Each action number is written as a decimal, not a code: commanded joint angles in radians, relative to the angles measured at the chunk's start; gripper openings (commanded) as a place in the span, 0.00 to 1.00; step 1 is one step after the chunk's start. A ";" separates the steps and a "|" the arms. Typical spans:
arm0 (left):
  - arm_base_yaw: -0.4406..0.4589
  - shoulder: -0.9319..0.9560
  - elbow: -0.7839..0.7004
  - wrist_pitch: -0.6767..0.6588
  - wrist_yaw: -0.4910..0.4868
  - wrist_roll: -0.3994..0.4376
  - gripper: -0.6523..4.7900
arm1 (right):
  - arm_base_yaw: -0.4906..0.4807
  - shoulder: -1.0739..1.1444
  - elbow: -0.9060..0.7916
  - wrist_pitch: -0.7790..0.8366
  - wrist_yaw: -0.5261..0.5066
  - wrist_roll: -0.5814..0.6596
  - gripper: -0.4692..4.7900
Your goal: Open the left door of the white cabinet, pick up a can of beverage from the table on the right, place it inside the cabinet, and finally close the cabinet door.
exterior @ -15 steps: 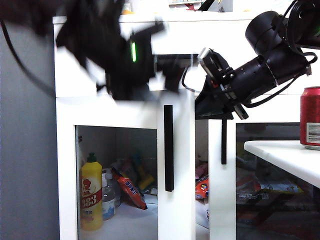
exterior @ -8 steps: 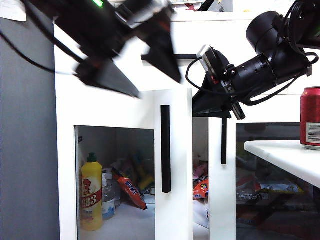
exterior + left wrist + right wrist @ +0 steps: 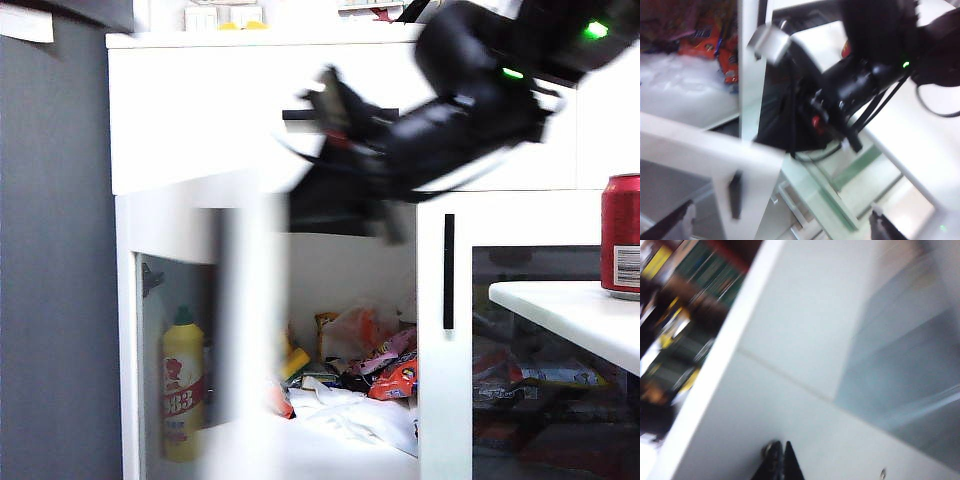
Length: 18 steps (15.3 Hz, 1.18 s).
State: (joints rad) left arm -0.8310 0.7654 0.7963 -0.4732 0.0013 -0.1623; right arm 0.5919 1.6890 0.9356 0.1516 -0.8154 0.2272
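The white cabinet (image 3: 200, 120) fills the exterior view. Its left door (image 3: 250, 330) is a blurred white band, swung well out from the frame. My right gripper (image 3: 320, 212) is a blurred dark shape at the door's upper inner side. In the right wrist view this gripper (image 3: 782, 460) is shut and empty, its tips close to a white panel. From above the door, my left gripper (image 3: 780, 230) is open wide and empty, near the black handle (image 3: 735, 195). The red can of beverage (image 3: 622, 235) stands on the table (image 3: 560, 310) at the right.
Inside the cabinet are a yellow bottle (image 3: 182, 385) and several snack packets (image 3: 390, 370). The right door (image 3: 445, 380) is closed, its black handle (image 3: 448, 270) upright. My right arm (image 3: 855, 85) crosses in front of the drawers.
The left door has swung from ajar to about half open. My right arm swept left along with it. My left arm rose out of the exterior view.
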 commanded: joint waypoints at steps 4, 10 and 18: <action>0.000 -0.230 0.002 -0.172 0.007 -0.022 1.00 | 0.301 -0.004 0.003 0.233 0.209 0.094 0.09; 0.000 -0.349 0.003 -0.182 0.026 -0.053 1.00 | 0.183 -0.139 0.003 0.242 0.385 0.082 0.09; 0.000 -0.197 0.003 0.135 0.042 -0.055 1.00 | -0.190 -1.015 0.029 -0.380 0.921 -0.220 0.91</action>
State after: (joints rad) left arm -0.8310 0.5400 0.7967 -0.3943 0.0242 -0.2150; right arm 0.4023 0.7086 0.9707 -0.1253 0.0254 0.0311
